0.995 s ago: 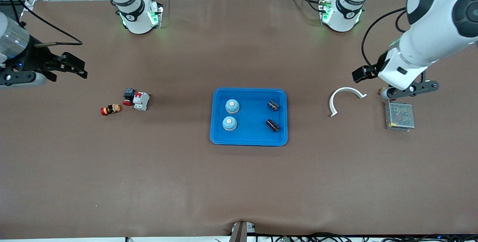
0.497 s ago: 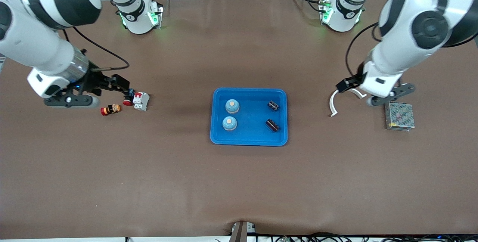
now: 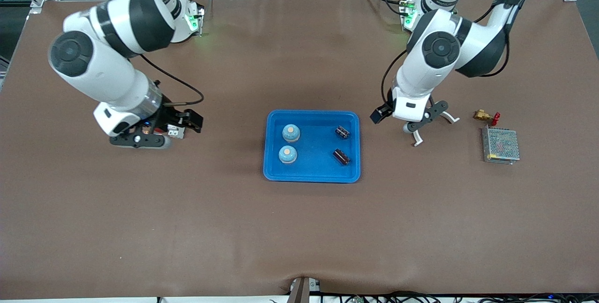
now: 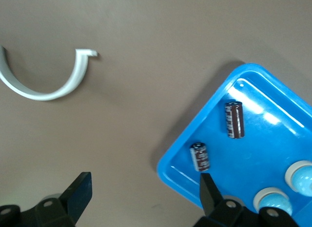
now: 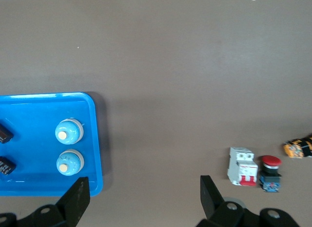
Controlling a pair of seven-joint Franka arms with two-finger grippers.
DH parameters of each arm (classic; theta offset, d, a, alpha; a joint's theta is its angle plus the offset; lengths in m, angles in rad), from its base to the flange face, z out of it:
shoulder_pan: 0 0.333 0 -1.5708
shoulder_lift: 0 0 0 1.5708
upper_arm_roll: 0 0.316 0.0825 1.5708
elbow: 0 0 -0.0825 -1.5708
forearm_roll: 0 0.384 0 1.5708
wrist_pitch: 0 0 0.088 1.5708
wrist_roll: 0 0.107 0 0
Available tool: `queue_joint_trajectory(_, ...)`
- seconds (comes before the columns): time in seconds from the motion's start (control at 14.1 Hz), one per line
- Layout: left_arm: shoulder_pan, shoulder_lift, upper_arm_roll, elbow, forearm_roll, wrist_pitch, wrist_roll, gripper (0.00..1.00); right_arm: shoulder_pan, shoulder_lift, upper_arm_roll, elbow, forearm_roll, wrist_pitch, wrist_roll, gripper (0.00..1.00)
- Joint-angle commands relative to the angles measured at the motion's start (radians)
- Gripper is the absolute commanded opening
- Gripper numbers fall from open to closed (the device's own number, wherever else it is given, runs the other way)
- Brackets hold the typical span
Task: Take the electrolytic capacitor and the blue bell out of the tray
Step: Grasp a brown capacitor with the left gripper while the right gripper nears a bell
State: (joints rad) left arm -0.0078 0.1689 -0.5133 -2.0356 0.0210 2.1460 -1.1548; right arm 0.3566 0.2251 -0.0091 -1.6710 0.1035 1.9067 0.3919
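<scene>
A blue tray lies mid-table with two black capacitors toward the left arm's end and two pale blue bells toward the right arm's end. My left gripper hangs open and empty over bare table just off the tray's corner. In its wrist view the capacitors lie close by. My right gripper is open and empty over bare table between the tray and a group of small parts. Its wrist view shows the bells in the tray.
A white curved clip lies partly under the left arm. A brass valve and a metal mesh box sit nearer the left arm's end. A white circuit breaker, red push button and orange part lie by the right gripper.
Both arms have swung in from the table's ends toward the tray. The right gripper now covers the small parts; the left one has passed over the white clip.
</scene>
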Motion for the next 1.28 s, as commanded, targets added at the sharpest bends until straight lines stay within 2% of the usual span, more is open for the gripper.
queue_joint_trajectory(0.0,-0.059,0.085,-0.001,0.000,0.074,0.098,-0.158,0.86,0.016,0.069,-0.009,0.025,0.012,0.041,0.018,1.00)
queue_joint_trajectory(0.21,-0.095,0.190,-0.001,0.002,0.135,0.239,-0.331,0.85,0.041,0.124,-0.009,0.025,0.012,0.107,0.019,1.00)
queue_joint_trajectory(0.64,-0.147,0.317,-0.001,0.017,0.356,0.311,-0.578,0.76,0.071,0.195,-0.009,0.027,0.013,0.176,0.060,1.00)
queue_joint_trajectory(1.21,-0.184,0.412,0.004,0.055,0.410,0.354,-0.652,0.68,0.186,0.283,-0.011,0.028,0.012,0.294,0.252,1.00)
